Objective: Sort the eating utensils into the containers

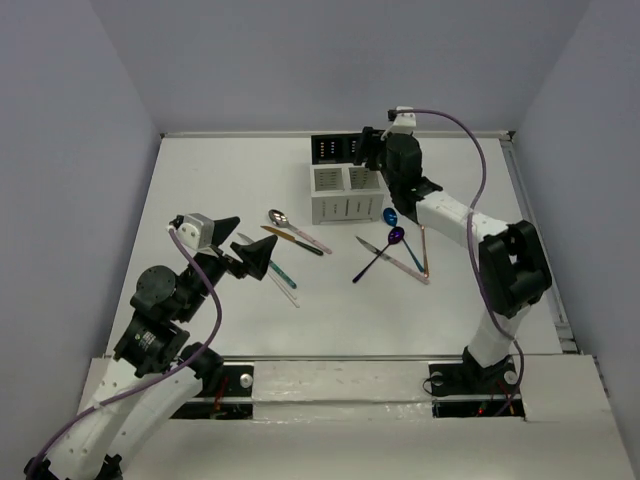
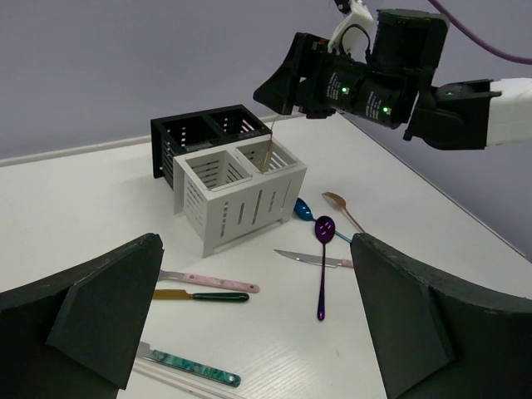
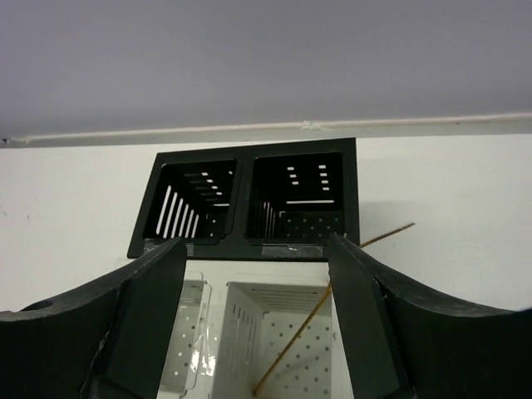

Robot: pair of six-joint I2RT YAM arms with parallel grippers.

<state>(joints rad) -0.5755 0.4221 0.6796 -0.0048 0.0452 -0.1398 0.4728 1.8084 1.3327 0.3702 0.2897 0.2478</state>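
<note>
Over the caddy [image 1: 345, 207], at the table's [image 1: 200, 180] 12 o'clock side, the right gripper [image 3: 256, 274] hangs with its jaws wide and touching nothing. Between them a thin gold stick [image 3: 291, 345] leans in the right white compartment, its top tilted toward 2 o'clock in the wrist view. The two black compartments sit behind the white ones. At 5 o'clock of the caddy lie a blue spoon [image 1: 390, 216], a purple spoon [image 2: 322, 266], a knife [image 2: 307, 258] and a copper spoon [image 2: 341, 208], close together. At 7 o'clock lie a pink-handled spoon [image 2: 212, 281], a green-handled knife [image 2: 208, 295] and a teal-handled piece [image 2: 191, 367]. The left gripper [image 1: 243, 241] hovers at 8 o'clock of the caddy, above those three, jaws wide and empty
</note>
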